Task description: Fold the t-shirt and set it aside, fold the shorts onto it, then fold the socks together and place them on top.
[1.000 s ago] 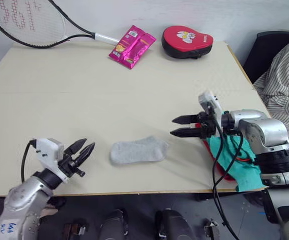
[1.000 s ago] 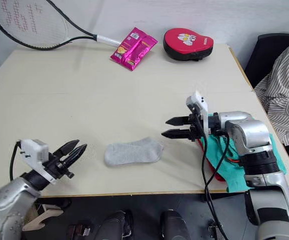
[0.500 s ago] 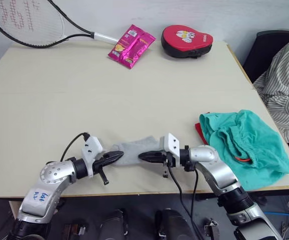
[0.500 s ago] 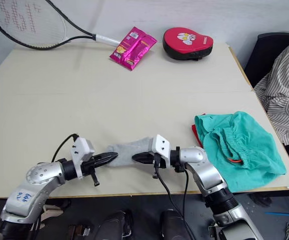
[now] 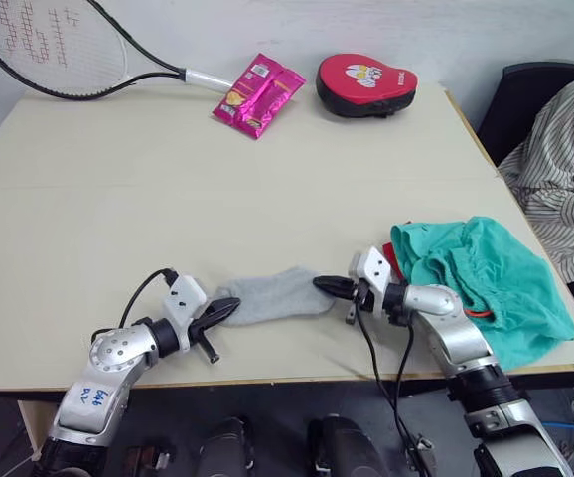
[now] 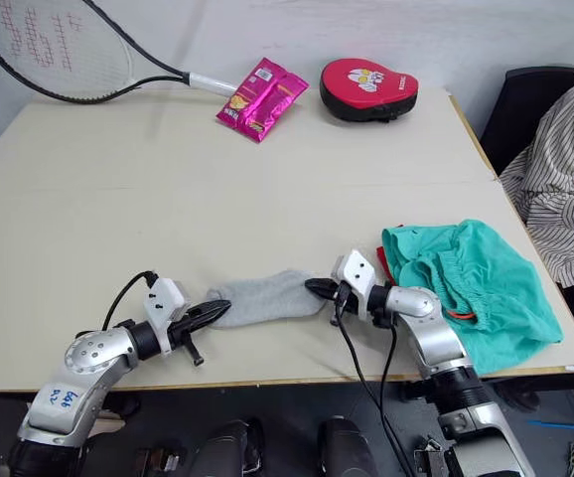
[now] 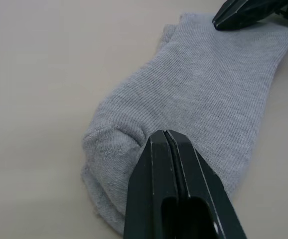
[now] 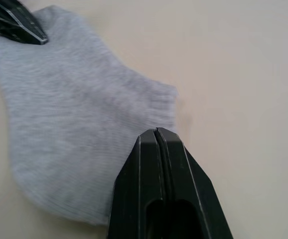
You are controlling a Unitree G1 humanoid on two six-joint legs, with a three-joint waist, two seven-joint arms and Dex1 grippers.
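Socks (image 5: pixel 272 295) lie stacked near the table's (image 5: pixel 118 199) front edge, with the left gripper (image 5: pixel 222 310) closed on one end and the right gripper (image 5: pixel 329 285) closed on the other. A second ago both hovered open and apart. Beyond, the shorts (image 5: pixel 481 273) cover the t-shirt.

The socks (image 5: pixel 275 295) lie near the table's (image 5: pixel 168 189) front edge. The shorts (image 5: pixel 486 273) lie to their right, on the t-shirt (image 6: pixel 386 264). Far behind the socks lie a snack packet (image 5: pixel 258 92), a racket (image 5: pixel 59 50) to its left and a padded oval pad (image 5: pixel 366 82) to its right.
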